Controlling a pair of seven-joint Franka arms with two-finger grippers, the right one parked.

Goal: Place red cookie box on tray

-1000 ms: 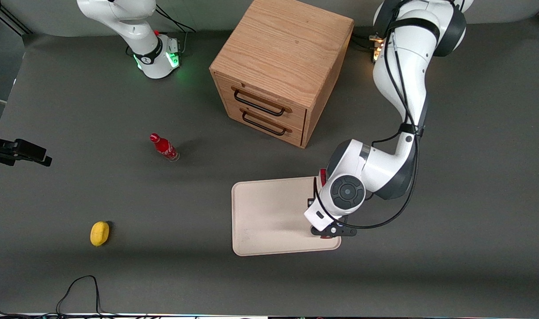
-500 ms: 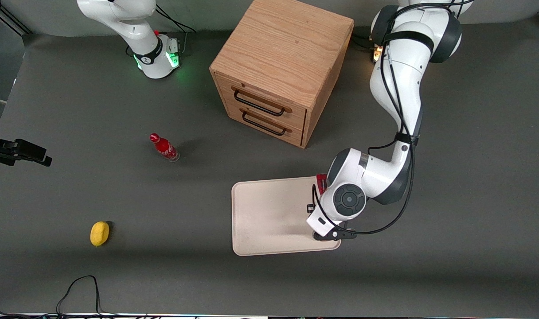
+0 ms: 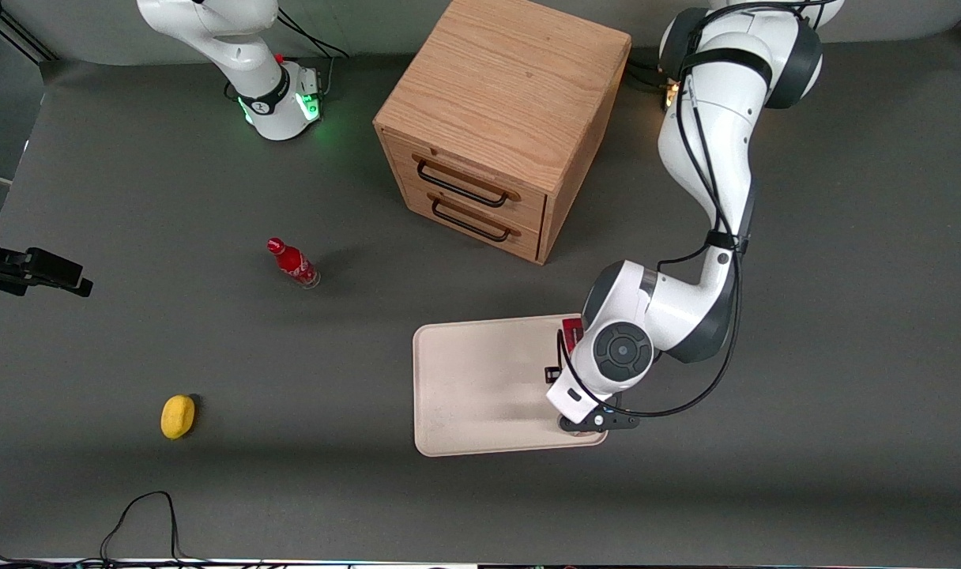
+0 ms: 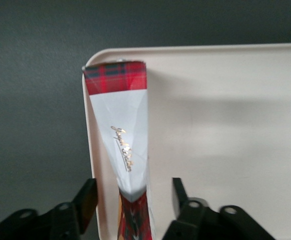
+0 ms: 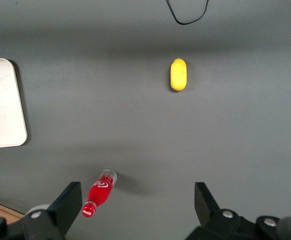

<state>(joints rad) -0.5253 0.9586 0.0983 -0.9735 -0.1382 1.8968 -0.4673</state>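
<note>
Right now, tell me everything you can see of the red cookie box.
The red cookie box is a thin carton standing on edge: white narrow face with gold script, red tartan ends. It sits on the tray along its rim at the working arm's end. The gripper straddles it, fingers apart, not touching.

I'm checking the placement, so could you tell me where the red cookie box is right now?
The red cookie box stands on its narrow edge on the tray, along the rim at the working arm's end, between the fingers of the open end effector.
</note>
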